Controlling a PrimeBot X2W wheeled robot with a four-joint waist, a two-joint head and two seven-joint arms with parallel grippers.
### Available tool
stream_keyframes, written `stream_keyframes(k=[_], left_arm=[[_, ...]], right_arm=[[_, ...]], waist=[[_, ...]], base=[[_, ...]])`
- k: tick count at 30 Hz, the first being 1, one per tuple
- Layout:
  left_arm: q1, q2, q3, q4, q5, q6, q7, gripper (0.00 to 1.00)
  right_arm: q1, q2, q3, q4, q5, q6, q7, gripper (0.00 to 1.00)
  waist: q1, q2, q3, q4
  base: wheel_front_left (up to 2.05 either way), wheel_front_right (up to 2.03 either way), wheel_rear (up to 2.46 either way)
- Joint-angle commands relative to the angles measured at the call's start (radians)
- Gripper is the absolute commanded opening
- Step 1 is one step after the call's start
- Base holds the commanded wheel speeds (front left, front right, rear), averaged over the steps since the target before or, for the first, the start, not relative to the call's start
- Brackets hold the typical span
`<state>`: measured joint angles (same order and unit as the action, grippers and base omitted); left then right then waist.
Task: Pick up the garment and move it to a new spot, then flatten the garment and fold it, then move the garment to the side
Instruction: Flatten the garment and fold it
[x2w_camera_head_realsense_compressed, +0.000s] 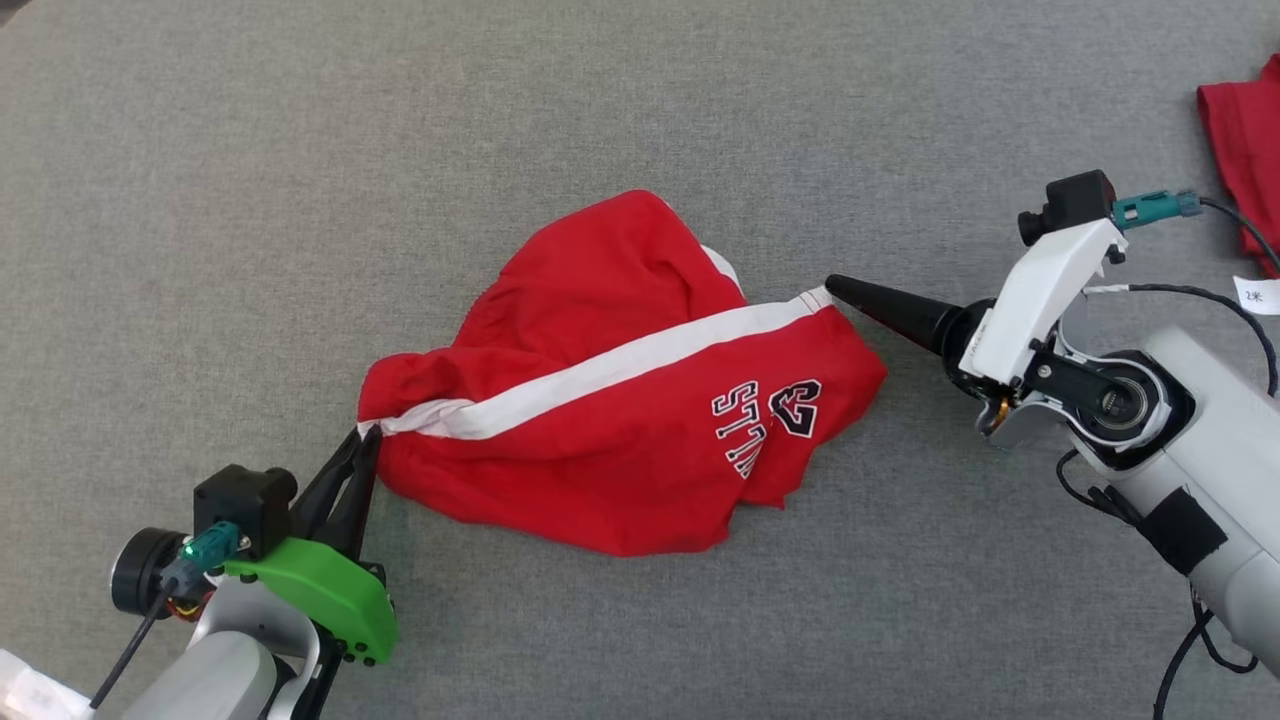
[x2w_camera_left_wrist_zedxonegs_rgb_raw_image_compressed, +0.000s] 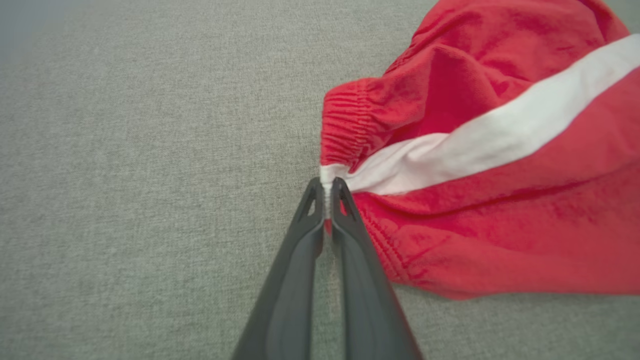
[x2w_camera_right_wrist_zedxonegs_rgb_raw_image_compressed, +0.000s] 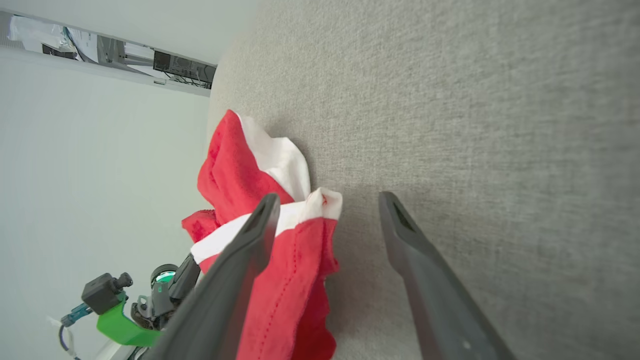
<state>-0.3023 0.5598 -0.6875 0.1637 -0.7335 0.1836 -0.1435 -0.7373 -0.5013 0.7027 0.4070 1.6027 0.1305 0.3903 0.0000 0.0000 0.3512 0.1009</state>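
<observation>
Garment (x2w_camera_head_realsense_compressed: 620, 400): red shorts with a white side stripe and dark printed lettering, lying crumpled on the grey worktop (x2w_camera_head_realsense_compressed: 640, 90). It sits between the two tools, stripe running from one to the other. In the right wrist view a worktop edge shows beyond it.

Left tool (x2w_camera_head_realsense_compressed: 362, 440): fingers together, clamped on the gathered waistband end of the white stripe, at the garment's near-left extremity. The left wrist view confirms it: left tool (x2w_camera_left_wrist_zedxonegs_rgb_raw_image_compressed: 326, 186) pinches a sliver of white fabric between its tips.

Right tool (x2w_camera_head_realsense_compressed: 835, 285): fingers apart, nothing gripped. In the right wrist view, the white-striped hem corner lies between its two fingertips (x2w_camera_right_wrist_zedxonegs_rgb_raw_image_compressed: 270, 202), close against one of them. Contact cannot be determined.

Arm pose: the left arm enters from the near-left, green wrist cover uppermost, fingers slanting towards the garment. The right forearm enters from the near-right, wrist bent, fingers pointing level at the stripe's far end.

Obscured: one right finger shows in the head view, the other masked behind it. Lettering is partly lost in a fold. A second red cloth (x2w_camera_head_realsense_compressed: 1240, 150) is cut off by the picture's right border; the print on the white label (x2w_camera_head_realsense_compressed: 1258, 295) beside it is unreadable.
</observation>
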Motion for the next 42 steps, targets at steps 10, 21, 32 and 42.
stream_keyframes(k=[10, 21, 32, 42], left_arm=[[-0.050, -0.026, -0.010, 0.033, 0.001, -0.028, -0.008, 0.00], [-0.186, 0.003, 0.062, -0.076, -0.058, -0.100, 0.001, 0.00], [-0.749, -0.031, 0.077, -0.071, -0.059, -0.183, 0.322, 0.00], [-1.227, -0.226, 0.046, 0.237, 0.097, -0.280, 0.110, 0.00]], right_arm=[[-0.021, 0.009, -0.033, -0.024, 0.023, 0.000, 0.062, 0.00], [-0.057, -0.066, -0.107, -0.205, -0.099, 0.000, -0.112, 0.00], [-0.400, -0.187, -0.055, -0.160, -0.412, 0.000, -0.423, 0.00], [-0.739, -0.210, -0.041, 0.010, -0.622, 0.000, -0.654, 0.00]], waist=[[0.0000, 0.0000, 0.012, 0.021], [0.0000, 0.0000, 0.001, -0.032], [0.0000, 0.0000, 0.119, -0.154], [0.0000, 0.0000, 0.231, -0.218]], base=[[0.00, 0.00, 0.00], [0.00, 0.00, 0.00], [0.00, 0.00, 0.00], [0.00, 0.00, 0.00]])
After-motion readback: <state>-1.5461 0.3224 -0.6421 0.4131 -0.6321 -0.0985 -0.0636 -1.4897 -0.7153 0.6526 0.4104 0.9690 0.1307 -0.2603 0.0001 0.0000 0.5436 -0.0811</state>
